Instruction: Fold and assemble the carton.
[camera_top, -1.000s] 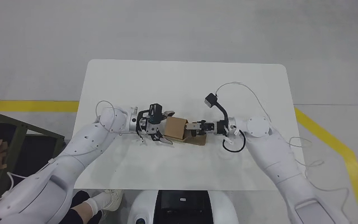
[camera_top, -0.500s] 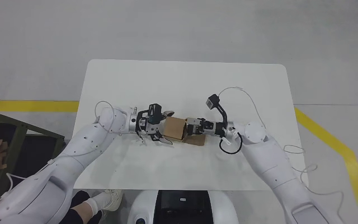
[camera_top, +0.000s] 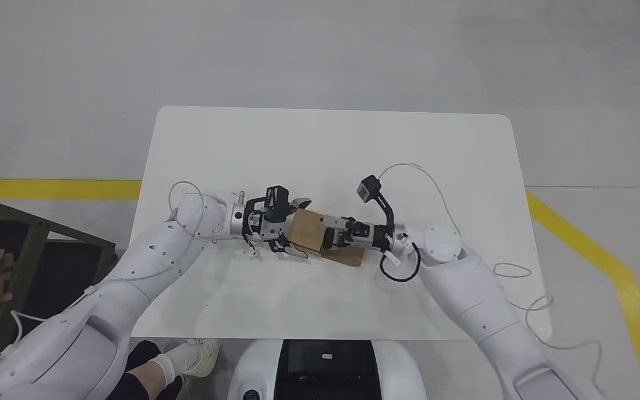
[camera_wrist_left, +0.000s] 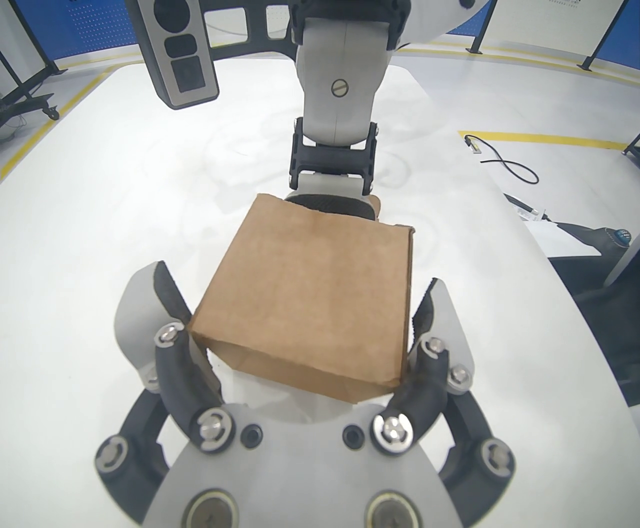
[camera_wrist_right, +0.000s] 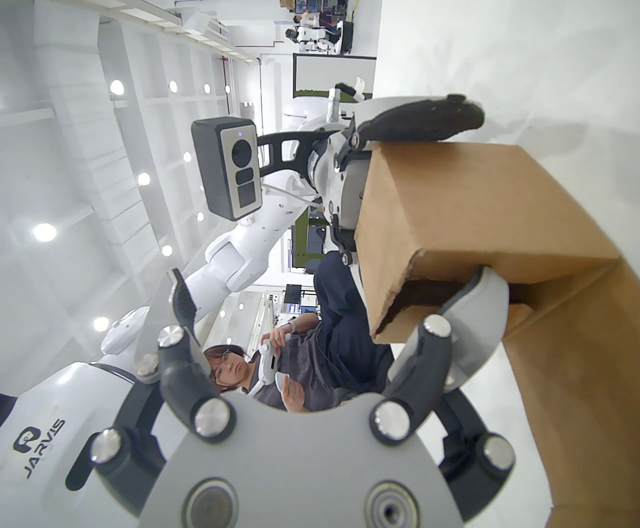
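Observation:
A brown carton (camera_top: 312, 230) is held up above the white table (camera_top: 420, 150) between my two grippers. My left gripper (camera_top: 285, 238) holds one end: in the left wrist view its fingers (camera_wrist_left: 170, 310) press both sides of the carton (camera_wrist_left: 315, 295). My right gripper (camera_top: 338, 236) is at the opposite, open end and stands open. In the right wrist view one of its fingers (camera_wrist_right: 475, 295) reaches inside the carton (camera_wrist_right: 475, 200), while the other stays outside in the air. A loose flap (camera_wrist_right: 575, 350) hangs beside that finger above the table.
A thin white cable (camera_top: 440, 165) loops from the right arm over the table's right half. There is bare tabletop behind and in front of the carton. The table's near edge runs close behind both arms.
The right arm has moved left toward the carton, and its gripper has gone from just off the open end to having one finger inside. The left gripper has kept its hold.

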